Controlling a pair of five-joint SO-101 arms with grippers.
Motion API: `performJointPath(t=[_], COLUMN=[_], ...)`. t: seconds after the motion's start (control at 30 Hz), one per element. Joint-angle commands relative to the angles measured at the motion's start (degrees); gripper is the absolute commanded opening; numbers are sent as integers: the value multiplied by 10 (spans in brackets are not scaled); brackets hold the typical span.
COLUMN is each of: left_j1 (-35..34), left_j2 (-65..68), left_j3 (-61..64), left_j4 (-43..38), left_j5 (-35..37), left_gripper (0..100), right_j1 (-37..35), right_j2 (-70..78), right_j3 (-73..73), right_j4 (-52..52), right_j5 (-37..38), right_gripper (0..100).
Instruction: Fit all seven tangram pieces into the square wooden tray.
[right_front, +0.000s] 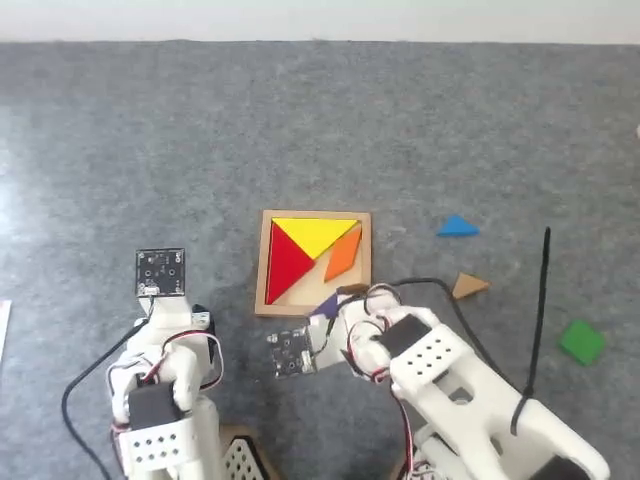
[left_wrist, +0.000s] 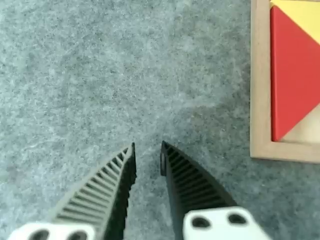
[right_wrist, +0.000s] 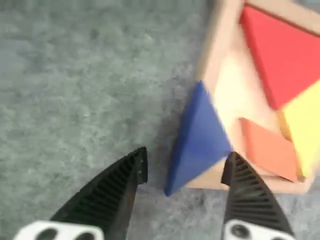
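The square wooden tray (right_front: 263, 262) lies mid-table and holds a yellow triangle (right_front: 312, 235), a red triangle (right_front: 286, 263) and an orange parallelogram (right_front: 344, 253). A dark blue triangle (right_wrist: 197, 135) lies tilted, with one side up on the tray's near rim (right_wrist: 215, 55) and its other edge down on the carpet. My right gripper (right_wrist: 185, 165) is open, one finger on each side of this triangle. My left gripper (left_wrist: 147, 146) hangs over bare carpet beside the tray's left rim (left_wrist: 258, 80), with its fingers slightly open and nothing between them.
On the carpet to the right of the tray lie a small light-blue triangle (right_front: 457, 227), a brown triangle (right_front: 470, 286) and a green square (right_front: 581, 341). A black cable (right_front: 541, 300) runs along the right arm. Grey carpet covers the table.
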Motion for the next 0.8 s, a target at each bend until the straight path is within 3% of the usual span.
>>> performJointPath(t=[0.0, 0.43, 0.77], left_j1=[1, 1, 1], left_j2=[-11, -11, -11], left_j3=[-7, -7, -7], left_j4=[2, 2, 2], left_j5=[-1, -1, -1], left_gripper=[82, 82, 82], right_j1=[-7, 0, 10], right_j2=[-18, 61, 109], right_j3=[11, -2, -44], right_j4=[-30, -84, -55], right_j5=[-12, 3, 18], right_gripper=[280, 277, 203])
